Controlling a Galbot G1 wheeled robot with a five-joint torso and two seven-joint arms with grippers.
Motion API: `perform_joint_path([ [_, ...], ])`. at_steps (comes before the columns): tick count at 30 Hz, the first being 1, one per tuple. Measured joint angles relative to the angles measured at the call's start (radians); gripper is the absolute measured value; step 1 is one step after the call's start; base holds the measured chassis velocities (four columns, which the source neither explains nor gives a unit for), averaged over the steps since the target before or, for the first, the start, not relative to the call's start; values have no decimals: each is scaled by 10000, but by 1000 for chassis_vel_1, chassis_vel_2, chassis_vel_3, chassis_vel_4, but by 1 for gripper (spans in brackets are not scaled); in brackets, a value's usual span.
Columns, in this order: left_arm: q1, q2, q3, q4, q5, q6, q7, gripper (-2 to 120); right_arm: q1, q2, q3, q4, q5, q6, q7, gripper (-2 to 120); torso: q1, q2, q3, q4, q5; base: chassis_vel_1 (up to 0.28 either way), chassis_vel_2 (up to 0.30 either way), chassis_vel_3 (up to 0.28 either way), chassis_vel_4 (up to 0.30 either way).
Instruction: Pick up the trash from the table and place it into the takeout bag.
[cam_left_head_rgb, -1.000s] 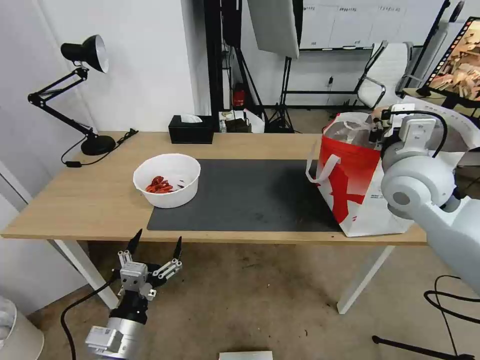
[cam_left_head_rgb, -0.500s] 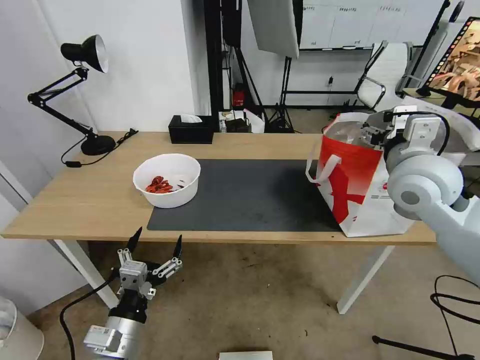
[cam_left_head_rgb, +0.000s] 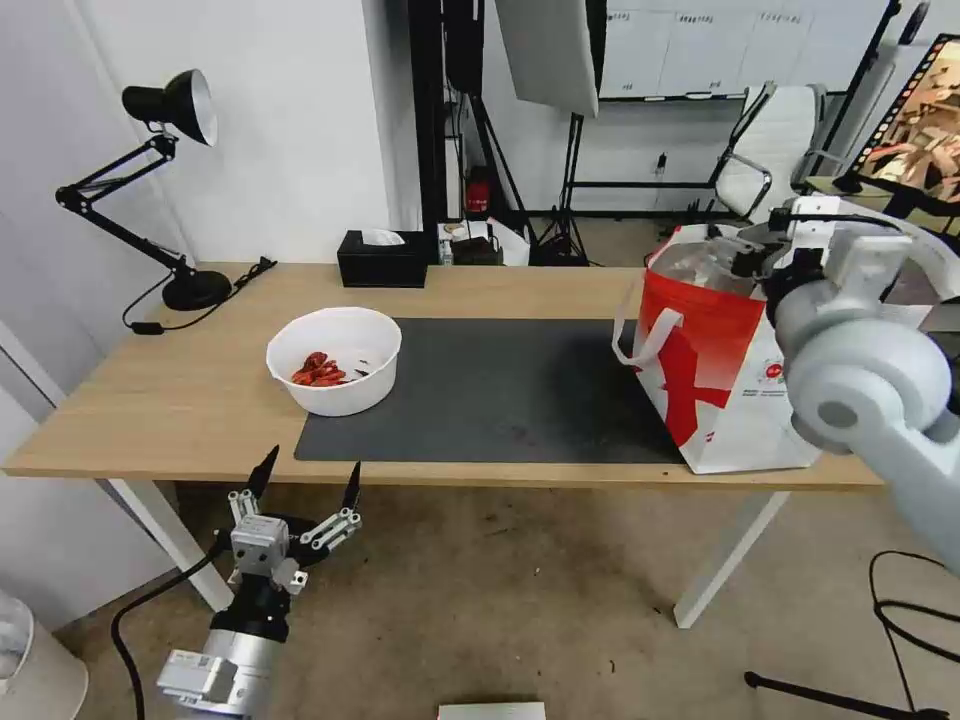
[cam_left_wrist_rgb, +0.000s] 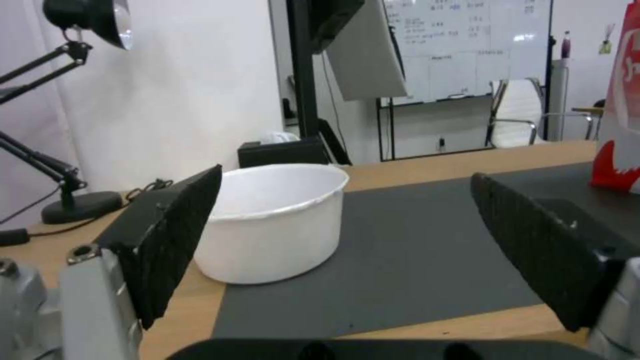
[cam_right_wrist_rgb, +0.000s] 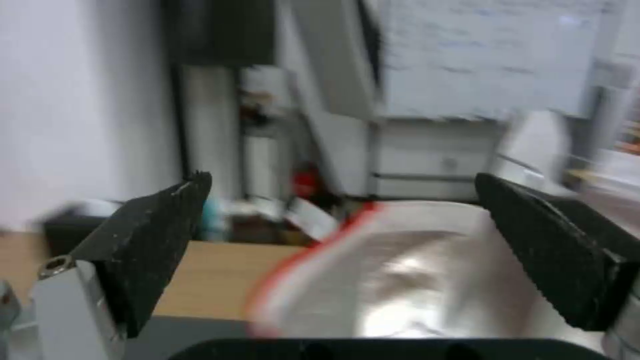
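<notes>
At the lower left of the head view, the left gripper (cam_left_head_rgb: 305, 478) is held below the table (cam_left_head_rgb: 150, 400) edge, fingers spread and empty, pointing up. Beyond it, the bowl (cam_left_head_rgb: 334, 360) sits left of centre. At the right, the right gripper (cam_left_head_rgb: 742, 246) is raised over the bag (cam_left_head_rgb: 715, 390) mouth, fingers parted, empty.

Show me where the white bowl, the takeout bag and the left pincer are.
white bowl (cam_left_head_rgb: 340, 385), head view, on its front outer wall.
takeout bag (cam_left_head_rgb: 700, 340), head view, on its red front panel.
left pincer (cam_left_head_rgb: 306, 476), head view, midway between its open fingertips.
</notes>
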Motion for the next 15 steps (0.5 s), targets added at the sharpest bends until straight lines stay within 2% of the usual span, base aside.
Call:
perform_joint_path([
  [1,0,0,0,0,0,0,0,100,0,0,0,0,0,0,0,100,0,0,0,0,0,0,0,0,0],
  [4,251,-293,-198,-170,77,-171,-5,100,-1259,471,285,234,-528,1458,-1539,100,0,-1,1,10,6,0,0,0,0],
  [5,251,-293,-198,-170,77,-171,-5,100,-1259,471,285,234,-528,1458,-1539,100,0,-1,1,10,6,0,0,0,0],
  [7,288,-375,-258,-238,87,-197,-13,100,-2745,821,965,530,-1111,2145,-2612,100,0,-1,0,8,0,0,0,0,0],
  [9,287,-378,-260,-240,87,-198,-13,100,-3194,905,1160,590,-1339,2270,-2822,100,0,-1,0,6,1,0,0,0,0],
  [11,278,-377,-250,-225,90,-241,-17,100,-5628,1461,2343,723,-2517,2859,-3891,100,-1,-2,0,1,7,0,0,0,0],
  [12,278,-377,-250,-225,90,-241,-17,100,-5628,1461,2343,723,-2517,2859,-3891,100,-1,-2,0,1,7,0,0,0,0],
  [15,212,-343,-178,-126,88,-267,-20,100,-7526,2117,3307,702,-3625,3488,-4479,100,-1,-1,-1,3,2,0,0,0,0],
])
